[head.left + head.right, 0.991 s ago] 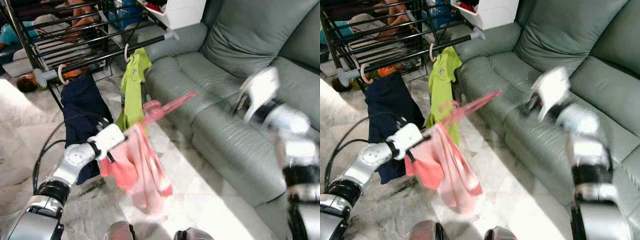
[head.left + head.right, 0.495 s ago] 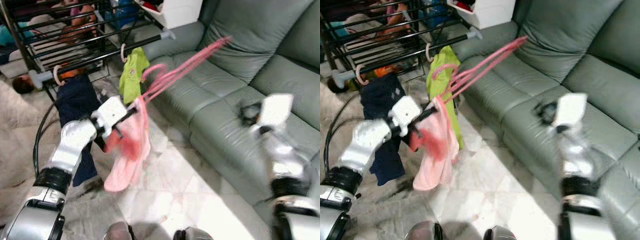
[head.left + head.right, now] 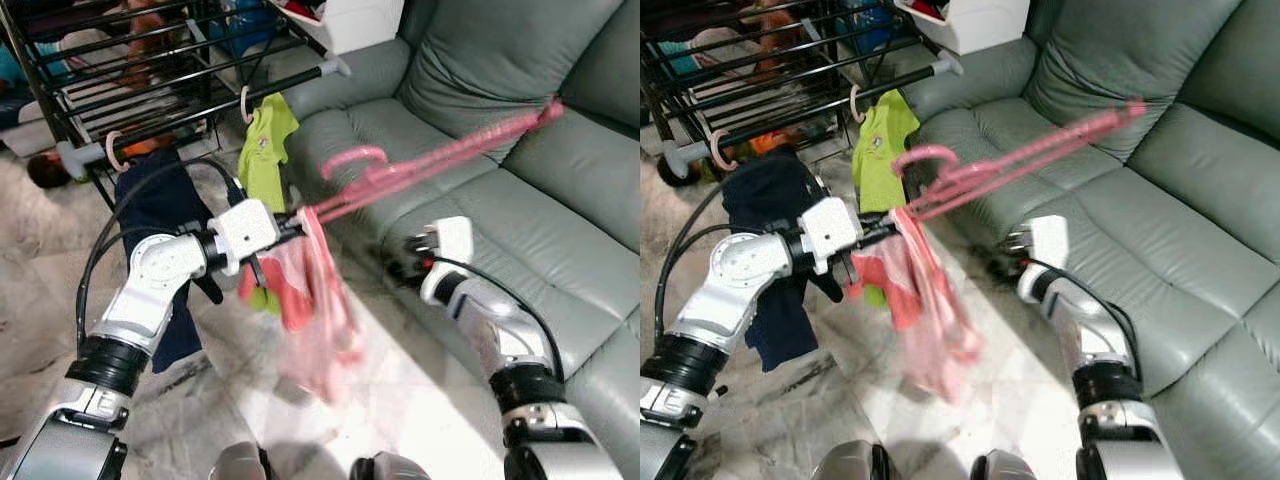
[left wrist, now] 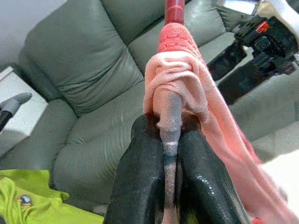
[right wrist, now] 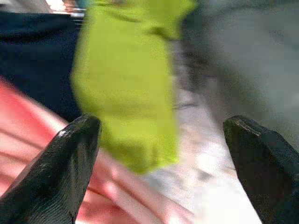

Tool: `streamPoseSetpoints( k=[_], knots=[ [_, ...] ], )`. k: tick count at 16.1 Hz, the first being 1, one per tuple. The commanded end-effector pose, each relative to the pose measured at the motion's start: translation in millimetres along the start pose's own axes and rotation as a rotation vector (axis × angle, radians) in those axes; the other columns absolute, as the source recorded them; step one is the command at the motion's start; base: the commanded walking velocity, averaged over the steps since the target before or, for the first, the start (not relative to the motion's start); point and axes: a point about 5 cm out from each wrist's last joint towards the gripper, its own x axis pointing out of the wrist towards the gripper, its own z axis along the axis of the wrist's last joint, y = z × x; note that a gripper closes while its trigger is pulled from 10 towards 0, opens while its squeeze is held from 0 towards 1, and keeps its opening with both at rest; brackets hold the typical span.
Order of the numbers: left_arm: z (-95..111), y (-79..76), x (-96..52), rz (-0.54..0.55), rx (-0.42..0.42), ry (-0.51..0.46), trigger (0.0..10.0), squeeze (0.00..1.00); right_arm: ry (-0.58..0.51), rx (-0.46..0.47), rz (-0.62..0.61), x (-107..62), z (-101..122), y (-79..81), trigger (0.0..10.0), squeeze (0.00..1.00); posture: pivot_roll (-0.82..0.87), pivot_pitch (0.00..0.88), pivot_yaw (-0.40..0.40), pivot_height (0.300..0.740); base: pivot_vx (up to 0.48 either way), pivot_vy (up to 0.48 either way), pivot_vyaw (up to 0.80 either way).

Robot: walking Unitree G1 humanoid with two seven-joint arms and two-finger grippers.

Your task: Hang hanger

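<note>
A pink hanger (image 3: 440, 155) with a pink garment (image 3: 315, 300) draped over its near end lies almost level over the sofa's front edge, hook (image 3: 352, 158) up. My left gripper (image 3: 290, 222) is shut on the cloth-wrapped end, as the left wrist view shows between its fingers (image 4: 140, 186). The black drying rack's rail (image 3: 200, 105) at upper left carries a green shirt (image 3: 265, 150) and a navy garment (image 3: 160, 210) on hangers. My right gripper (image 3: 400, 265) hovers low by the sofa front, just right of the pink garment, open and holding nothing, its fingertips (image 5: 60, 172) wide apart.
A grey-green leather sofa (image 3: 520, 210) runs along the right side. A white box (image 3: 355, 20) sits at the top by the sofa arm. A black cable (image 3: 95, 270) loops along my left arm.
My left arm has swung the hanger up from pointing downward to nearly level over the sofa. My right arm has dropped and come in toward the pink garment.
</note>
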Motion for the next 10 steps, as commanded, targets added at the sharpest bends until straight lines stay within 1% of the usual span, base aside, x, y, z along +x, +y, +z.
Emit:
streamPoseSetpoints(
  k=[1, 3, 4, 6, 7, 10],
  knots=[
    [8, 1.5, 0.3, -0.013, 0.03, -0.014, 0.0, 0.0, 0.009, -0.011, 0.11, -5.5, 3, 7.3, 10.0, 0.0, 0.0, 0.064, 0.025, 0.74, 0.0, 0.0, 0.0],
    [10, 0.4, 0.7, -0.021, 0.032, -0.018, 0.0, 0.0, 0.033, -0.032, 0.193, -12.6, 2, 10.7, 10.0, 0.0, -0.01, 0.067, 0.027, 0.74, 0.0, 0.0, 0.0],
    [11, 0.1, 1.2, -0.023, 0.034, -0.02, 0.0, 0.0, 0.046, -0.035, 0.212, -15.8, 2, 10.4, 10.0, 0.0, -0.01, 0.069, 0.027, 0.74, 0.0, 0.0, 0.0],
    [14, -1.0, 2.0, -0.034, 0.044, -0.027, 0.0, 0.0, 0.065, -0.045, 0.225, -18.9, 1, 9.5, 10.0, 0.0, -0.01, 0.069, 0.027, 0.74, 0.0, 0.0, 0.0],
    [19, -2.9, 3.3, -0.049, 0.058, -0.038, 0.0, 0.0, 0.085, -0.067, 0.239, -19.4, -2, 10.7, 10.0, 0.0, -0.01, 0.071, 0.024, 0.74, 0.0, 0.0, 0.0],
    [30, -4.4, 5.6, -0.062, 0.056, -0.074, 0.0, 0.0, 0.099, -0.068, 0.241, -18.3, -4, 11.3, 10.0, 0.0, 0.0, 0.074, 0.022, 0.74, 0.0, 0.0, 0.0]
  ],
)
